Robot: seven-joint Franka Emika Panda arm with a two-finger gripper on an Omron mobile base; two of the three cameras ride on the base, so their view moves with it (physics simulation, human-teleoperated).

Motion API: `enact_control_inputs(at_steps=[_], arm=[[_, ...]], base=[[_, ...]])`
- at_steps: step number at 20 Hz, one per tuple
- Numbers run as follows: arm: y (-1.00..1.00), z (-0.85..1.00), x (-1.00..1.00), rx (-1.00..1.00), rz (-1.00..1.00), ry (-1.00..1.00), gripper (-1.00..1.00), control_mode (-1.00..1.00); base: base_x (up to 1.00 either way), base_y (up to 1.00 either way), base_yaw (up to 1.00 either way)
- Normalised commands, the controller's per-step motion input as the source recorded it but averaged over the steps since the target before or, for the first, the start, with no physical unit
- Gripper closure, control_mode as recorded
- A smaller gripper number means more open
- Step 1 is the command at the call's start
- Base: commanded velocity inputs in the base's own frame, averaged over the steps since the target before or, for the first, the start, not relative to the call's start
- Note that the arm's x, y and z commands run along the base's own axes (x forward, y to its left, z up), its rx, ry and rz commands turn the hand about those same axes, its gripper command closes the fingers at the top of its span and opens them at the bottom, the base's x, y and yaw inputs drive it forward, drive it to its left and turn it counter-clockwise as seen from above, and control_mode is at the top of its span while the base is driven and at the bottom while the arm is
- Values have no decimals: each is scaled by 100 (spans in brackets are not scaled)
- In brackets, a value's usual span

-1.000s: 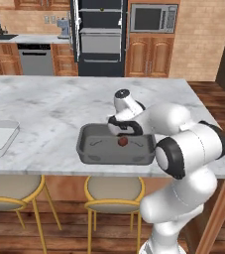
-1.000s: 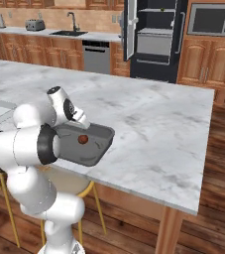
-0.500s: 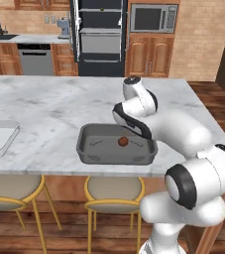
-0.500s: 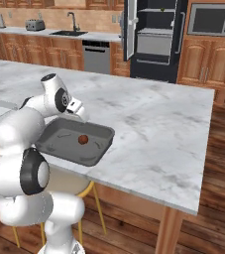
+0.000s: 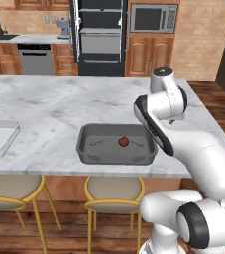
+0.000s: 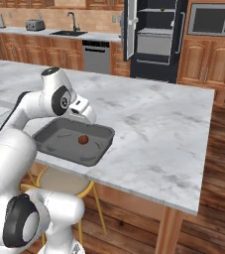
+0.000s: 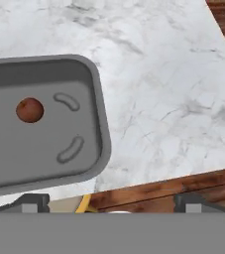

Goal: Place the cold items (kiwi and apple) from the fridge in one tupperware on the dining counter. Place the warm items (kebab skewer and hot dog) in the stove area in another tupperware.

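The apple (image 5: 123, 141) lies in the tupperware (image 5: 91, 152) — on the counter (image 5: 44, 106), near its front edge.

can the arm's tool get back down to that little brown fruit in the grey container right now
Probably yes. The brown fruit lies alone and uncovered in the open grey container, and the tool hangs open above the container's end, with nothing between them.

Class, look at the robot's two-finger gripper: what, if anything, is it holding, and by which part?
Nothing. The gripper is open and empty above the counter edge; the small brown round fruit lies loose in the grey tupperware.

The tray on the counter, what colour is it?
Dark grey; the tray shows best in the hand view.
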Motion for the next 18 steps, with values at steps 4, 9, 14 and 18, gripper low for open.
enact_control_inputs(at_steps=[4, 9, 14, 18], arm=[[-21, 11, -100, 20, 30, -7, -100, -100], [6, 16, -82, 3, 14, 1, -100, -100], [22, 4, -62, 0, 0, 1, -100, -100], [18, -3, -40, -2, 0, 6, -100, -100]], base=[[0, 0, 0], [0, 0, 0], [0, 0, 0], [0, 0, 0]])
